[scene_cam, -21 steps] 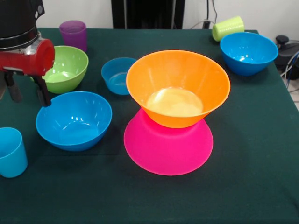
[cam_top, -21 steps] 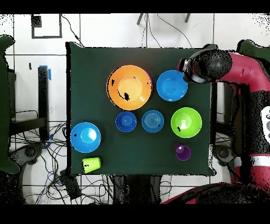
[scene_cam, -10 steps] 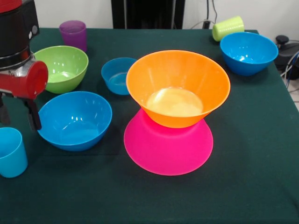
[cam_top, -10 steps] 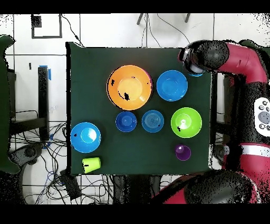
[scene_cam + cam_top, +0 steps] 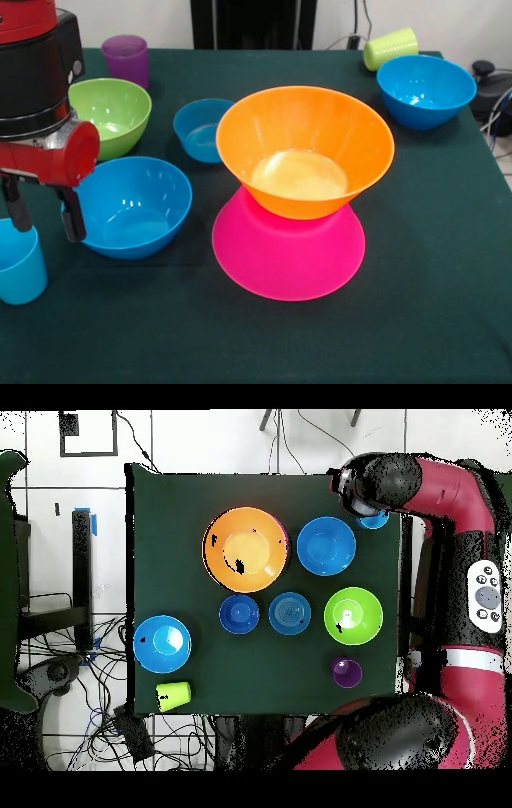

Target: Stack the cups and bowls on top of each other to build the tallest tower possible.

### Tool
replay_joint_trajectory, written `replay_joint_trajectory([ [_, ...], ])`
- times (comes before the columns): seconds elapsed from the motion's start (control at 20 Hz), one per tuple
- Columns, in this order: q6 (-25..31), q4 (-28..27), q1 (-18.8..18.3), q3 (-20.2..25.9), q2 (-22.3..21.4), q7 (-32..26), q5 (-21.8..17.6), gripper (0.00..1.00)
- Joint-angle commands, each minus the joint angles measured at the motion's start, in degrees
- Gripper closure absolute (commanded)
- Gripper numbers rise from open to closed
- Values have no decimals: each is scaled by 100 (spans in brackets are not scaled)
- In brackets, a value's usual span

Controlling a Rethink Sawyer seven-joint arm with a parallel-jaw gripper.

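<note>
tool poised beside the light-blue cup, tower two bowls high

the tool (image 5: pixel 42 226) hangs released, its two dark fingers (image 5: pixel 72 222) spread and empty, well above the bench (image 5: pixel 416 304) between the light-blue cup (image 5: pixel 19 261) and the nearest blue bowl (image 5: pixel 132 205). it looks lined up to come onto the cup, which stands upright at the bench's edge, mouth up. a cup is narrow enough for the spread fingers, which likely explains the choice.

the tower sits mid-bench: the pink bowl (image 5: pixel 288 256) lies mouth down as a broad base, and the orange bowl (image 5: pixel 306 150) stands mouth up on it, base to base, gaining height rather than nesting. behind it rest the small light-blue bowl (image 5: pixel 200 130) and, seen from overhead, a dark-blue bowl (image 5: pixel 239 614) beside it. the green bowl (image 5: pixel 110 116) and purple cup (image 5: pixel 126 58) stand further back, the second blue bowl (image 5: pixel 426 90) in the far corner, with the yellow-green cup (image 5: pixel 390 48) tipped on its side.
</note>
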Motion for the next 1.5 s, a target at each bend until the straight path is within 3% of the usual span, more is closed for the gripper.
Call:
replay_joint_trajectory([
  [0.05, -50, 381, 89, -186, -33, -1481, -318, 0],
  [0.35, -99, 499, 65, -211, -57, -1445, -319, 0],
  [0.6, -91, 571, 147, -393, -249, -1470, -539, 0],
  [1.5, -282, 743, 103, -421, -288, -1354, -545, 0],
])
